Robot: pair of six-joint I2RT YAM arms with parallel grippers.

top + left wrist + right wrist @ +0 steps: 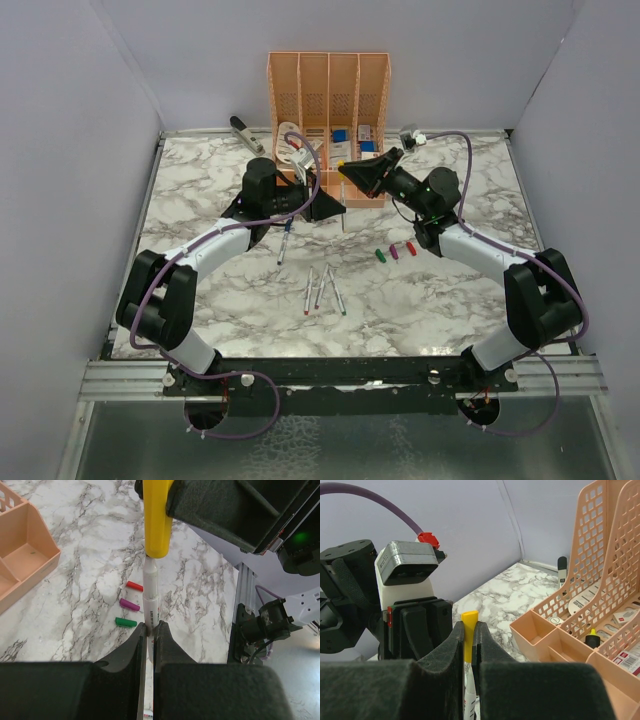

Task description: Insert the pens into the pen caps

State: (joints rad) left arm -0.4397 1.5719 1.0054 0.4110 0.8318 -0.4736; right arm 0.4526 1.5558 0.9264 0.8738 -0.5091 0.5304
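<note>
"Why are both arms raised over the middle of the desk [200, 190]?"

"So the two pieces can line up end to end. The left gripper [151, 627] is clamped on a silver-grey pen [150, 602], tip pointing away. The right gripper [468, 630] is pinched on the yellow cap [157, 520], mouth towards the pen."

"Are they joined?"

"The pen's narrow end meets the cap's opening. I'd guess it needs a straight push home, but I can't tell whether it's seated."

"And the others?"

"The red cap [134, 586], purple cap [129, 604] and green cap [125, 622] lie in a row on the desk near the right arm. Nearer the middle, three pens [322, 287] lie loose together, with a fourth pen [285, 243] just apart. I can't spot a blue cap."
</note>
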